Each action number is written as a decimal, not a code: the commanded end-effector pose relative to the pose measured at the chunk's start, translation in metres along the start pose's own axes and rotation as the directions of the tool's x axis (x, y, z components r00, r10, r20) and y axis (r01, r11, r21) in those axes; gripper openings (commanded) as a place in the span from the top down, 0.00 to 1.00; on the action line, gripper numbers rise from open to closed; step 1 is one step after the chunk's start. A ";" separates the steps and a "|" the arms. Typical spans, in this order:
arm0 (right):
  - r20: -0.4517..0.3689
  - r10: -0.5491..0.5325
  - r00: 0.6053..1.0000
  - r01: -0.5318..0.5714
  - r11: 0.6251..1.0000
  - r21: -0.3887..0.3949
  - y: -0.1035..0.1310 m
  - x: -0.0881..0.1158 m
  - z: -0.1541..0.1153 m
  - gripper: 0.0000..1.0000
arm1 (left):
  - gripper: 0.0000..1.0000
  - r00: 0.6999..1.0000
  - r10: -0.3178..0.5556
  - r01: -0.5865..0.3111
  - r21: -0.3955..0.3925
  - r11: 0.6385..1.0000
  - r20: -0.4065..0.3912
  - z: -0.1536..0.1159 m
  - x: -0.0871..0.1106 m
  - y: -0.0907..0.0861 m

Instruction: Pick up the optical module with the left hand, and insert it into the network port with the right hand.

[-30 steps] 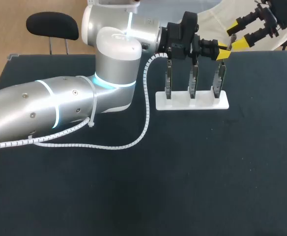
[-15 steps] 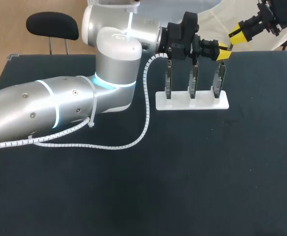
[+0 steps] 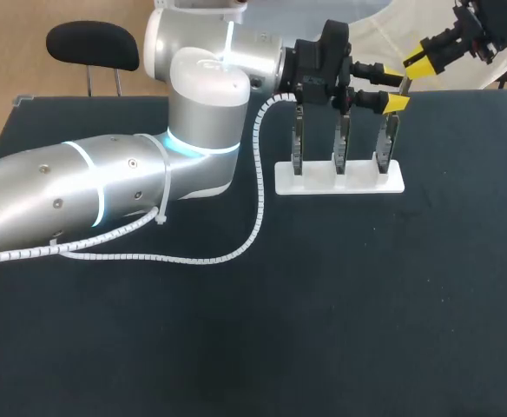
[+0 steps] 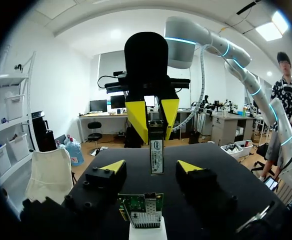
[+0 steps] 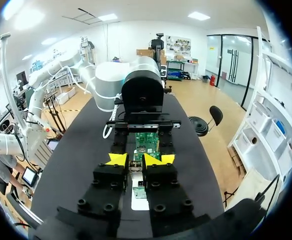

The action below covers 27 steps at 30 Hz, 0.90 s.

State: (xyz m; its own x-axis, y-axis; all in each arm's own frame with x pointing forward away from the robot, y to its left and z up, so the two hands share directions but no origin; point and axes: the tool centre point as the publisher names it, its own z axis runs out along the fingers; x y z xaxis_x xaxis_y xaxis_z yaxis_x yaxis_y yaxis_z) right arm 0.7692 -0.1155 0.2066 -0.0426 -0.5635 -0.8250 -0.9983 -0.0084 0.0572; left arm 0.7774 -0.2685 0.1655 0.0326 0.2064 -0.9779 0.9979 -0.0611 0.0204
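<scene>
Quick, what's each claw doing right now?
Left gripper: open, holding nothing.
Right gripper: closed on the optical module.

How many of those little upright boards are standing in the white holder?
3 boards, side by side in the white holder: one at its left end, one in the middle, one at its right end, just below the left end effector. None seems hidden.

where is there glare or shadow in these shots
Head view: bright sheen on the silver left arm; the black table is matte, no glare. Left wrist view: the right gripper, holding the optical module, stands dark against the lit room. Right wrist view: evenly lit.
</scene>
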 end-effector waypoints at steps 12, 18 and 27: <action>0.006 0.008 1.000 -0.008 1.000 0.001 -0.002 0.003 0.001 1.00 | 0.00 1.000 0.001 -0.001 0.004 1.000 -0.011 0.000 -0.001 0.001; 0.005 0.009 1.000 -0.009 1.000 0.001 -0.002 0.004 0.002 1.00 | 0.00 1.000 0.013 -0.013 0.001 1.000 -0.019 -0.002 -0.005 0.002; -0.001 0.011 1.000 -0.011 1.000 -0.002 -0.003 0.005 0.002 1.00 | 0.00 0.994 0.006 -0.006 -0.006 1.000 -0.106 -0.010 -0.007 0.003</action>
State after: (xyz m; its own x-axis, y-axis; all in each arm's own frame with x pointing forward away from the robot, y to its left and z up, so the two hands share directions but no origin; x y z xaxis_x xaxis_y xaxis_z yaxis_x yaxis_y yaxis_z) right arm 0.7704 -0.1169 0.2013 -0.0522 -0.5643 -0.8239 -0.9979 -0.0032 0.0654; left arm 0.7804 -0.2630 0.1677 0.0461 0.2713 -0.9614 0.9980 -0.0544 0.0325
